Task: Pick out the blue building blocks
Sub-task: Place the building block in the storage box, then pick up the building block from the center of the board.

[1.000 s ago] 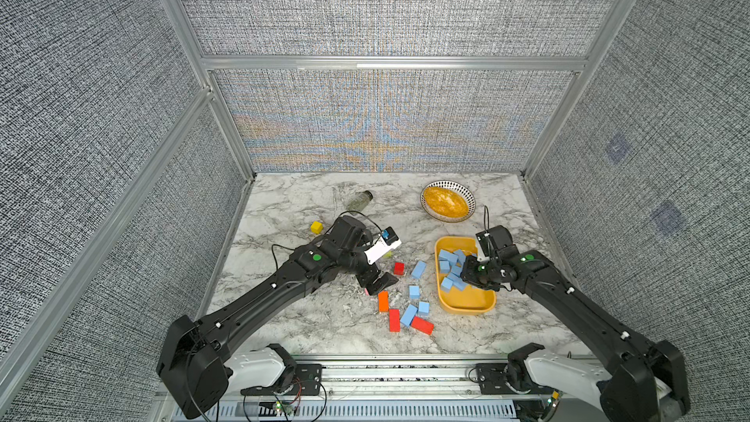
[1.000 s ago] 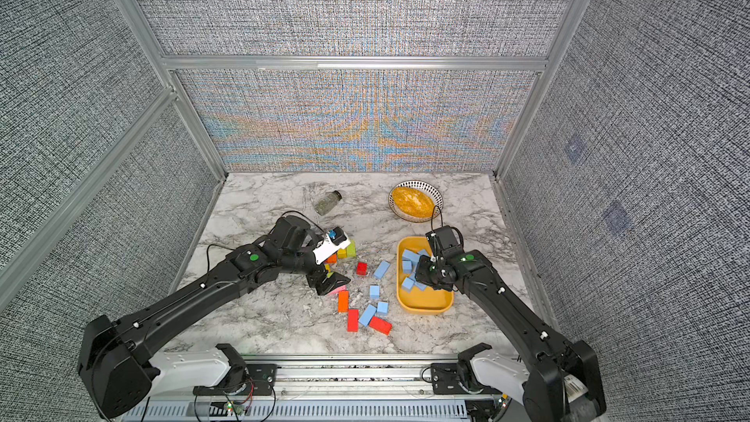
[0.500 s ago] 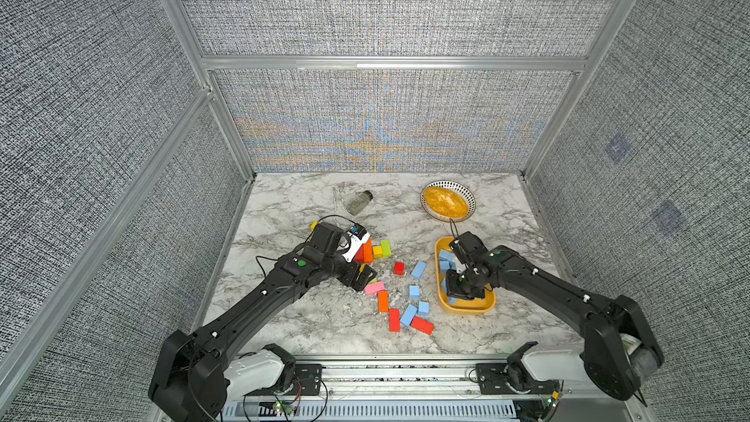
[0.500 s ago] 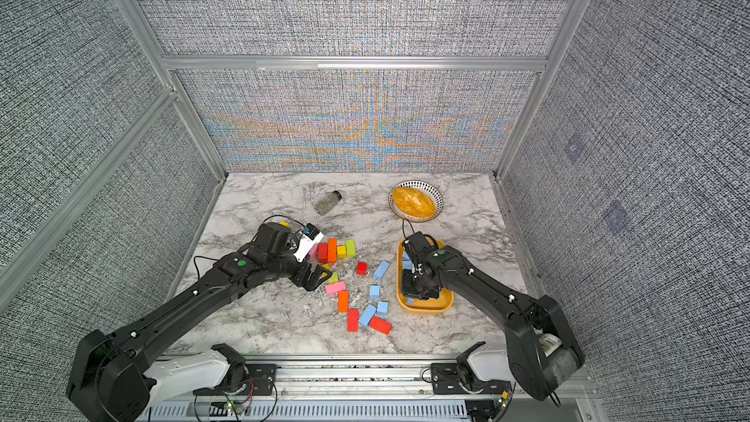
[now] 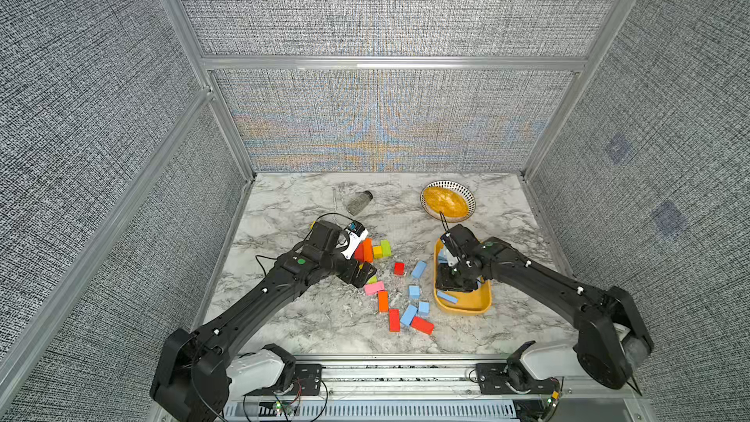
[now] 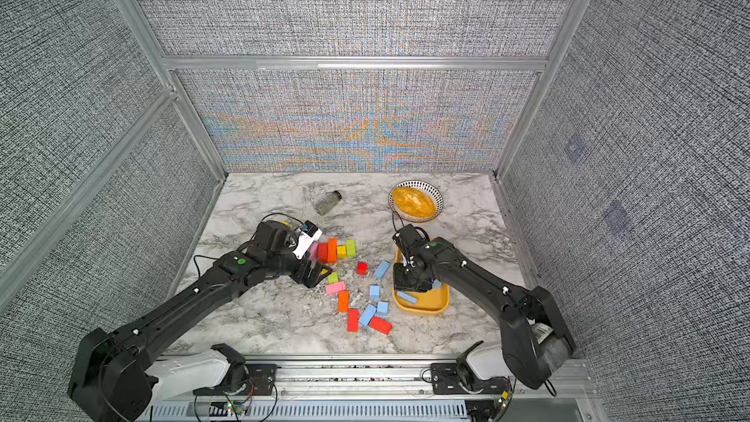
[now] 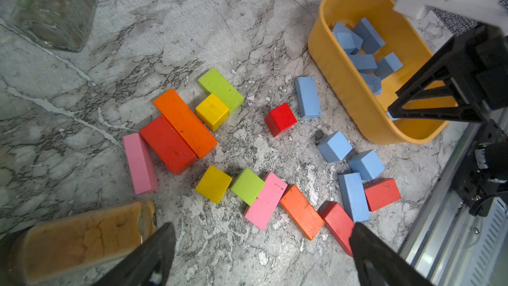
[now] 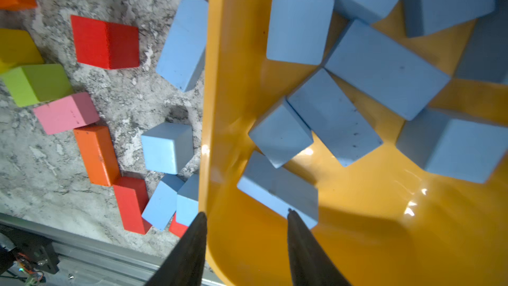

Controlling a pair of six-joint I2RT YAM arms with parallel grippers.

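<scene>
Right gripper (image 8: 245,213) parted, empty, one jaw over the yellow tray (image 8: 209,105) rim above blue building blocks (image 8: 332,116); withdrawing askew could snag it, spilling them; left gripper (image 7: 261,228) spread wide, empty.

High paired views over the whole table (image 5: 324,326); close wrist views, yellow bin (image 7: 343,92) in both.

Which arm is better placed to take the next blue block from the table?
Probably right: the right end effector, open, hangs over the wall of the yellow tray, beside the loose blue blocks. The left end effector, also open, hovers farther away.
</scene>
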